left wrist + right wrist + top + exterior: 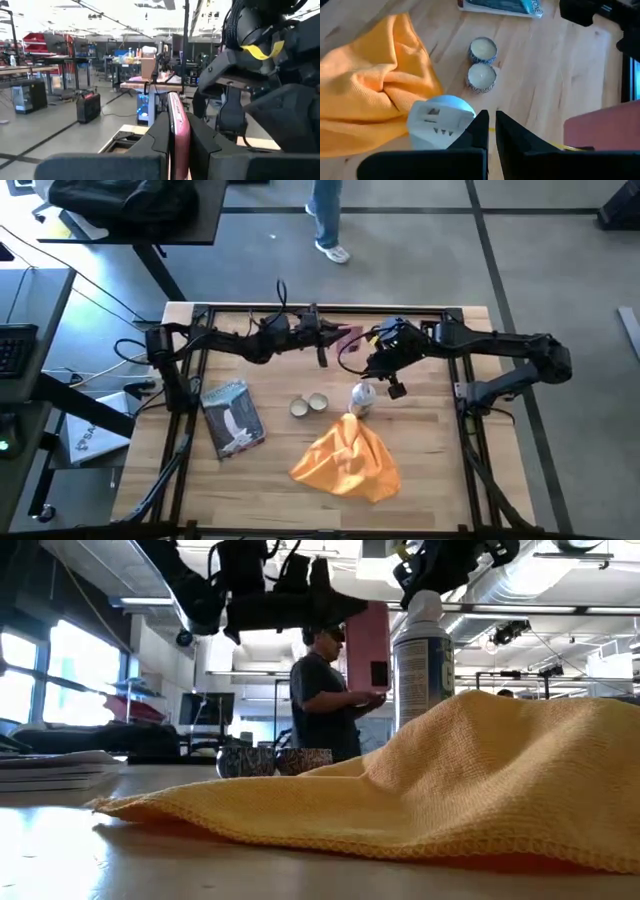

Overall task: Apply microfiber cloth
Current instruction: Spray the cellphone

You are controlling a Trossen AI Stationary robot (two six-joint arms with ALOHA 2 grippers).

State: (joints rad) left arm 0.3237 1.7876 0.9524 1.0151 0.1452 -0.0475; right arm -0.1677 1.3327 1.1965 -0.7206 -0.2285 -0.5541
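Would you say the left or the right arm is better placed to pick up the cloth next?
Probably the right. The right gripper hangs empty just above the spray can beside the cloth, while the left gripper is shut on a pink slab farther back.

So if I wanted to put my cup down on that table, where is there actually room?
Bare wood lies right of the microfiber cloth and between the flat packet and the cloth, toward the front edge. The middle is crowded: two round tins, a spray bottle, with the right gripper just above it.
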